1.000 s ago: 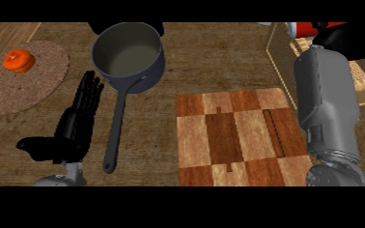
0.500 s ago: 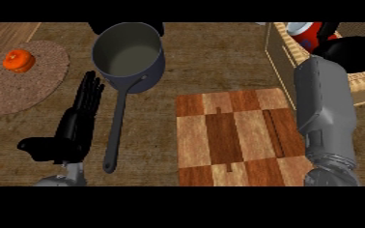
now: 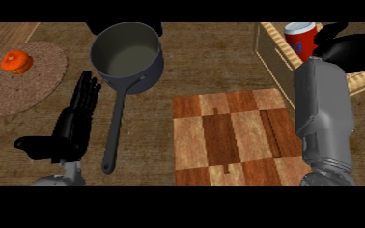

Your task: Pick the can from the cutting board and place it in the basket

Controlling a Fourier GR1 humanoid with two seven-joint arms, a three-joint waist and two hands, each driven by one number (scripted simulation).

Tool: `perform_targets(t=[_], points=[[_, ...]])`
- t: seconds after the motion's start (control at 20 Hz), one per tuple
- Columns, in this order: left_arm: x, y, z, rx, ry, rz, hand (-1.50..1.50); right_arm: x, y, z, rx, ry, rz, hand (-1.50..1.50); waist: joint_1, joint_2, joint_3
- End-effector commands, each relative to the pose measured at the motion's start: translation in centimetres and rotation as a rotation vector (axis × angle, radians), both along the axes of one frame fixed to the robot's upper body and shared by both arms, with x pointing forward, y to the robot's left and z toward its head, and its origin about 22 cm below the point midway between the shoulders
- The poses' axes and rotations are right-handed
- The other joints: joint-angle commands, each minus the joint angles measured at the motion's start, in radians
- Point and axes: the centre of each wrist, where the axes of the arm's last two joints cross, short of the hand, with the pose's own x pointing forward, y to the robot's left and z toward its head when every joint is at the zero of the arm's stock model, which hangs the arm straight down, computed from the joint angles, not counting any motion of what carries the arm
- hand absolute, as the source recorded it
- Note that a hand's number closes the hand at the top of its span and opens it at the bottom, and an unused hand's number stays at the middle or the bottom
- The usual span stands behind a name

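Released red can (image 3: 300,39) (label unreadable) in basket (image 3: 279,48), right robot hand (image 3: 347,48), left robot hand (image 3: 75,121) resting, fingers straight.

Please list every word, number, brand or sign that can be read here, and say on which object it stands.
None can be read.
The red can at the right hand, in the basket, carries a small blue mark, too blurred to read.

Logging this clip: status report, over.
Right hand open, can released in basket. Left hand open, resting beside saucepan. Cutting board bare. Nothing in the way.
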Motion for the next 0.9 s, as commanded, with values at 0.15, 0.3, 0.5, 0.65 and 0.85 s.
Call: perform_targets(t=[0.15, 0.3, 0.5, 0.65, 0.85], points=[[0.4, -0.3, 0.0, 0.003, 0.004, 0.000, 0.00, -0.6, 0.3, 0.7, -0.117, -0.065, -0.161, -1.50, -0.006, 0.016, 0.016], [0.1, 0.0, 0.1, -0.002, 0.012, -0.010, 0.00, -0.8, 1.0, 1.4, -0.123, -0.069, -0.208, -1.50, -0.005, 0.014, 0.016], [-0.5, 0.8, -0.9, 0.016, 0.020, 0.007, 0.00, -1.8, 0.2, 5.1, -0.144, -0.129, -0.273, -1.50, -0.022, -0.001, 0.014], [-0.6, 0.1, -1.9, 0.015, 0.036, 0.022, 0.00, -2.9, -0.2, 4.0, -0.161, -0.224, -0.302, -1.50, -0.009, 0.002, 0.015], [0.1, -1.3, -0.6, -0.008, 0.034, 0.014, 0.00, -4.5, 0.4, 5.8, -0.181, -0.254, -0.241, -1.50, -0.025, -0.007, 0.016]])
